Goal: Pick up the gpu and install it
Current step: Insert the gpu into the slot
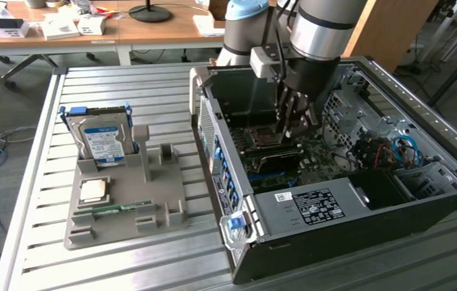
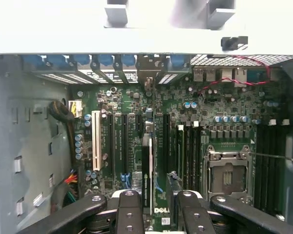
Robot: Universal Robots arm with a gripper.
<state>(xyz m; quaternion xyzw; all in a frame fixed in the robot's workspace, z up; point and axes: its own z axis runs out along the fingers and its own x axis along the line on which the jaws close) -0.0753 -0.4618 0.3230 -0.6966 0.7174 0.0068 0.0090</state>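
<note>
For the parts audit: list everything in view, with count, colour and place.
table: one, grey slatted metal, under everything
computer case: one, black, open, exterior view's right
motherboard: one, dark green, inside the case
gpu: one, dark, edge-on, upright on the motherboard
holder: one, grey, on the table beside the case
hard drive: one, silver, blue label, upright in the holder
RAM stick: one, green, flat in the holder
processor chip: one, pale, flat in the holder
arm: one, silver and black, reaching into the case
hand: one, black, open, over the gpu
</note>
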